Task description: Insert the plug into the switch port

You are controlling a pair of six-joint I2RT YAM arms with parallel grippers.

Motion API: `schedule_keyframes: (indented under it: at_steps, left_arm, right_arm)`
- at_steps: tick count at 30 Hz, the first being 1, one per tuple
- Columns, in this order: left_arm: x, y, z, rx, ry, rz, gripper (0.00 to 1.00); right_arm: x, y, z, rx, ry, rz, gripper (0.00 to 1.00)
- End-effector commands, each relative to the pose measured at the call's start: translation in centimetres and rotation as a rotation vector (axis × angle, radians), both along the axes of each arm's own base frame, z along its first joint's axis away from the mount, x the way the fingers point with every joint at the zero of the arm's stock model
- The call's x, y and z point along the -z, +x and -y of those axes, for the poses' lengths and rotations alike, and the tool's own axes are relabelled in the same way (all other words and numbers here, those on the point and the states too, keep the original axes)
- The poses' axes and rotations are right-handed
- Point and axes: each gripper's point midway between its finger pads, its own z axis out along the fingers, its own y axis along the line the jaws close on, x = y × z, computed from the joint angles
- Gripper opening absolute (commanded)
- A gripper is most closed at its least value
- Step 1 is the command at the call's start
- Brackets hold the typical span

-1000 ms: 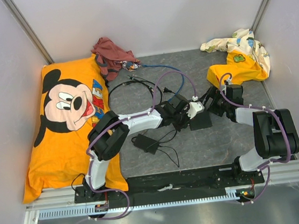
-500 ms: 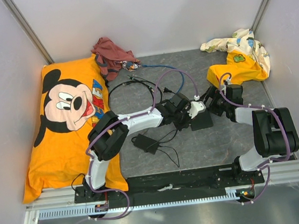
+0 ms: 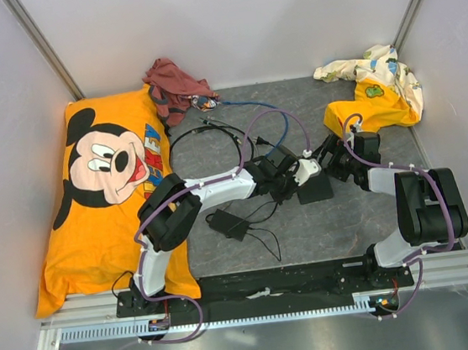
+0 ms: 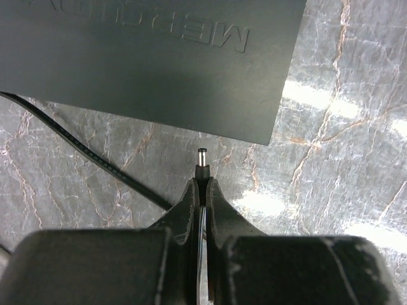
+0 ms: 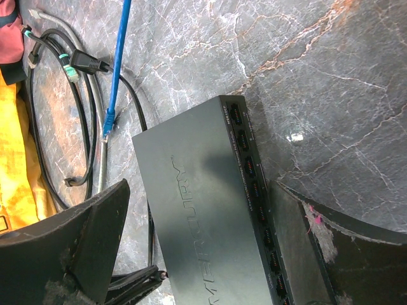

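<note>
Black plug (image 4: 202,165) pinched in left pincer (image 4: 201,189), right pincer (image 5: 202,232) spread over switch (image 4: 146,63); approach step, we judge alignment next.

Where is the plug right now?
In the left wrist view, the plug sticks out of the shut left gripper at centre frame. Its tip is just short of the switch's near edge, close to that edge's right corner.

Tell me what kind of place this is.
Probably a robot test cell in a lab: plain white wall panels box in the marbled table, a left arm and right arm are bolted to a rail, and props such as a Mickey Mouse pillow and network switch lie about.
</note>
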Motion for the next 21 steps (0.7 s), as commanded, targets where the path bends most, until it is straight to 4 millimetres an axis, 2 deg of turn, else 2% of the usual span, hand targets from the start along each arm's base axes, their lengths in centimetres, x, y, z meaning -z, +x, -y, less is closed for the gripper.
schedule_keyframes:
  at_steps: [1,10,21]
  left_arm:
    - [-1.0,0.4,1.2,0.032,-0.022,0.030,0.01]
    - [-1.3,-0.2,2.6,0.055,-0.056,-0.004,0.02]
    - [-0.4,0.0,1.7,0.030,-0.012,-0.003,0.02]
  right_arm:
    - [2.1,-1.6,0.0,0.003,0.001,-0.081,0.98]
    - [2.0,-1.6,0.0,0.005,0.003,-0.079,0.98]
    - [2.0,-1.6,0.0,0.005,0.006,-0.078,0.98]
